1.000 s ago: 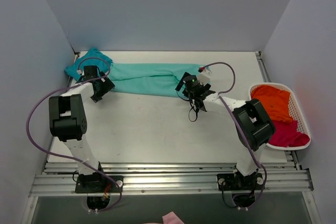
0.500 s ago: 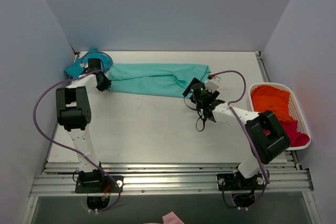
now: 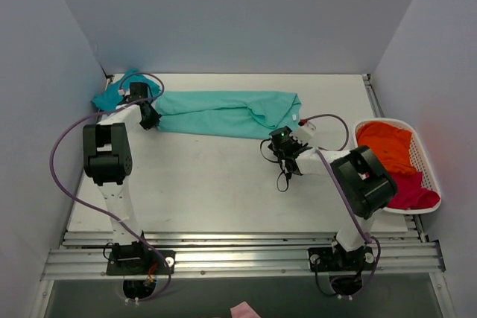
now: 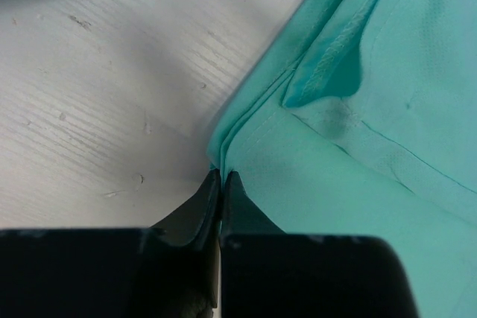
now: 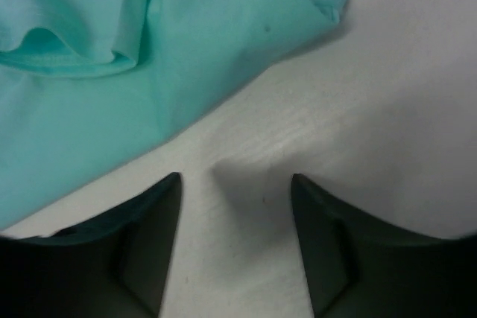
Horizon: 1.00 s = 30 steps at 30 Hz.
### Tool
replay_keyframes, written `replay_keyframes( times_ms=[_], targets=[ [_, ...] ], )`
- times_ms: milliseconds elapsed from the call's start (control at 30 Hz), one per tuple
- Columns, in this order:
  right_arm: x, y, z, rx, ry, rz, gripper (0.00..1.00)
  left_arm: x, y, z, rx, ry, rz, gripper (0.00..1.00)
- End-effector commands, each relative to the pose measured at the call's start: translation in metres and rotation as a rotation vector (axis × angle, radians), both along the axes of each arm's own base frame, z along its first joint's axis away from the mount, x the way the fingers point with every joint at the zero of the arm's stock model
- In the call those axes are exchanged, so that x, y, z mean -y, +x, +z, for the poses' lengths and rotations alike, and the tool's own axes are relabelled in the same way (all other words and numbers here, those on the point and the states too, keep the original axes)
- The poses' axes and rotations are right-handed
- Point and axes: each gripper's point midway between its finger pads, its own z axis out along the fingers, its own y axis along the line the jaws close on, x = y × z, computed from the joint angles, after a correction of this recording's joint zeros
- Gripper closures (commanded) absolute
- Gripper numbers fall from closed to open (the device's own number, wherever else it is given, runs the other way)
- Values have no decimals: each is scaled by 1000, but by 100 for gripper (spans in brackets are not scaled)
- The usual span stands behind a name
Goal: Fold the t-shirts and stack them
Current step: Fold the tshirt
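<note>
Mint shirt (image 3: 223,113) lies as a long band running left-right across the upper frame. Left gripper (image 4: 221,174) clenched at its left end; right gripper (image 5: 235,179) spread, empty.

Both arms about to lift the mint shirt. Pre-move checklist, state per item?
1. Jaws of left gripper shut at the mint-green t-shirt edge: ok.
2. Cloth actually caught between them: ok.
3. Grip by right gripper on the shirt: not ok, jaws open over bare table, short of the hem.
4. Shirt laid out as a long strip: ok.
5. The darker teal t-shirt apart from the left grip: ok.
</note>
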Motion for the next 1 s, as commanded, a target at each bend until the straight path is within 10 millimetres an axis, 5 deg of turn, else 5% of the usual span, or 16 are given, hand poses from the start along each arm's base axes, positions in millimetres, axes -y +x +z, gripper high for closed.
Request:
replay_keyframes(
  times_ms=[0,100,233,267,500,633,700,767,967],
  targets=[
    [15,27,-9,9,-3,-91,57,3,-6,8,3,12,-16,98],
    [23,46,-25,-16,35,-104,73,8,-11,10,8,6,-28,98],
    [32,60,-44,-57,63,-121,76,9,-18,12,11,4,-31,98],
    [31,66,-41,-49,68,-125,76,25,-19,15,18,4,-63,98],
    [29,96,-34,-49,90,-120,86,47,-45,21,30,-2,-110,98],
    [26,119,-31,-51,96,-108,88,71,-87,8,-7,-12,-153,98],
    [26,126,-40,-87,78,-108,88,92,-99,16,25,-5,-190,98],
    [25,148,-28,-74,79,-107,88,106,-123,13,4,6,-202,98],
    [19,191,-27,-85,57,-82,87,181,-194,25,22,28,-335,98]
  ],
)
